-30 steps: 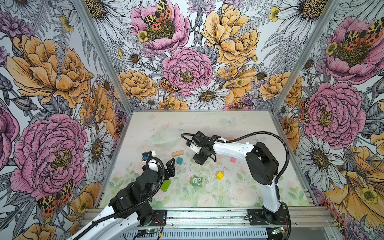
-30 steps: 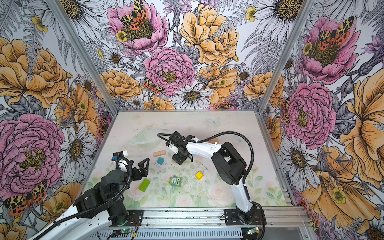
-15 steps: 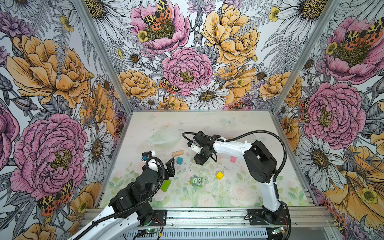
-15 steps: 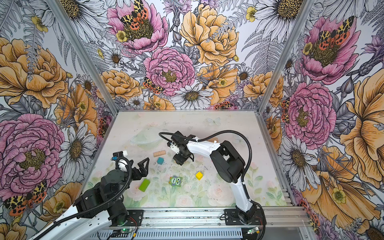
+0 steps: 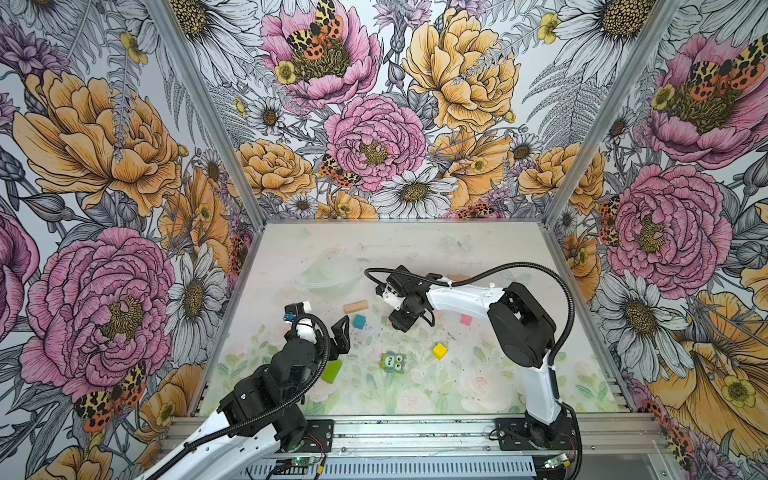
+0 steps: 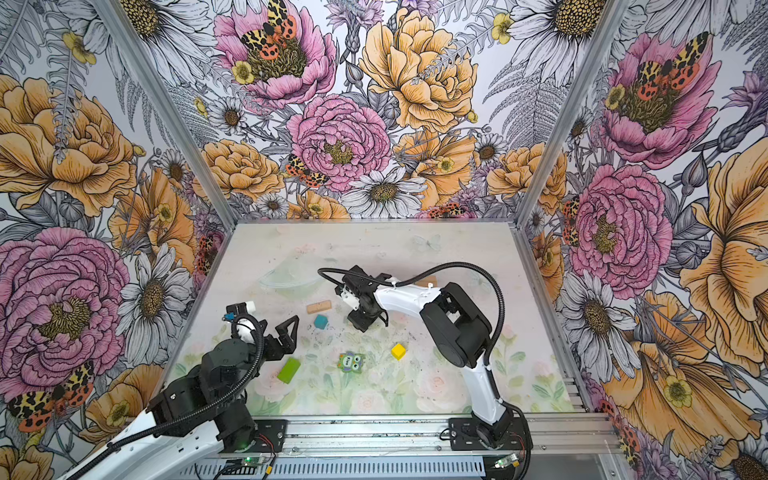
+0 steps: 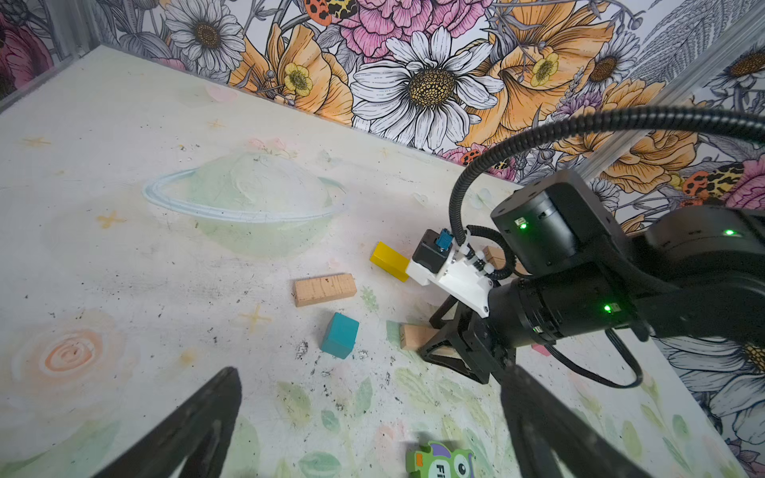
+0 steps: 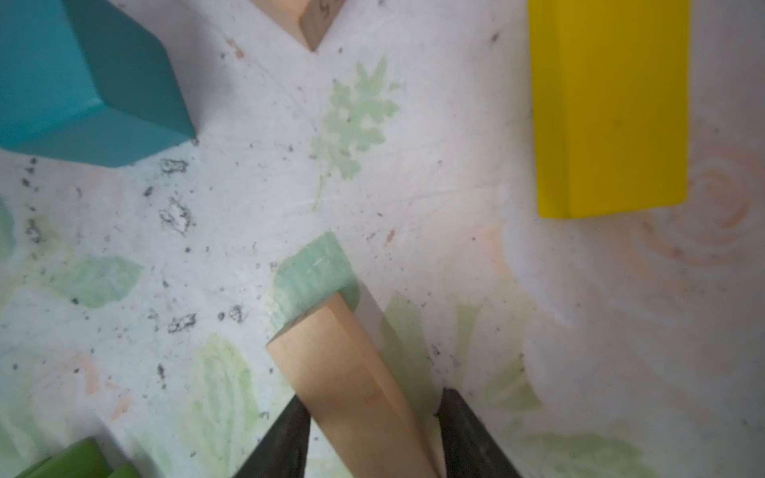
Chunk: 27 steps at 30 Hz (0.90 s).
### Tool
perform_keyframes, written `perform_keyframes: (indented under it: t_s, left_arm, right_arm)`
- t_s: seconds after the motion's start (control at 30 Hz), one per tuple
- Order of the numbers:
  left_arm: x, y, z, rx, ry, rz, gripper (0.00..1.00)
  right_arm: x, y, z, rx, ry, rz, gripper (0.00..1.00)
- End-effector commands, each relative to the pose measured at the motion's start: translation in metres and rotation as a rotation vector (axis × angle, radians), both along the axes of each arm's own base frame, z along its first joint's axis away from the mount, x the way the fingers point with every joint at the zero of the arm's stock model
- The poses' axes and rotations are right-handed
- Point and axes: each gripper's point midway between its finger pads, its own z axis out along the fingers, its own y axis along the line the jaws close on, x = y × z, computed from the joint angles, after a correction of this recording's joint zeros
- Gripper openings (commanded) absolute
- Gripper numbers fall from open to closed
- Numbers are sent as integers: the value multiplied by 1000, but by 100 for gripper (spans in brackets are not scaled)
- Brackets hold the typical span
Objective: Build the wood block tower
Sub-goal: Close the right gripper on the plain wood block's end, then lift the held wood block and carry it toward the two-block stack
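Your right gripper (image 8: 368,409) stands low over the middle of the table (image 5: 457,249). Its two fingers (image 8: 289,438) stand open on either side of a tan bar (image 8: 352,372), which lies on the surface.

Your left gripper (image 6: 277,326) hangs above the left part of the surface, toward the edge where the arm bases stand. Its jaws are spread wide with nothing between them.

The other wood blocks lie apart from one another, each flat on the surface:
- A second tan bar (image 5: 355,306) and the teal block (image 5: 359,321) sit close together left of centre.
- A yellow bar (image 7: 389,261) lies near the right gripper, on its far-edge side.
- A third tan bar (image 5: 459,277) shows partly behind the right arm.
- The pink block (image 5: 466,319) sits right of centre.
- The yellow cube (image 5: 439,351) and the owl block (image 5: 392,360) lie nearer the base edge.
- The lime-green block (image 6: 289,370) lies just below the left gripper, toward the left base corner.
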Motion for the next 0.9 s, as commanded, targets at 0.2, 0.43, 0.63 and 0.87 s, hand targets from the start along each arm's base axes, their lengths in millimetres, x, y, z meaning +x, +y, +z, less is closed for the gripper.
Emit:
perform_keyframes:
  t_s: [0.2,0.43,0.63,0.87]
  left_arm:
    - [-1,-2,2,-4,-7,-19,99]
    - [0,-3,0,-6,-2,-18,99]
    - [4,-10,1,7,5,-30,99]
    - [13,-23,8,33,-1,-58,99]
  right_arm:
    - [5,-33,-13,-127,-37,-126,34]
    - [12,-37,-9,-112,-47,-206,21]
    - [21,-45,-2,-120,-81,-279,8]
    - [35,-56,25,-75,-122,-340,8]
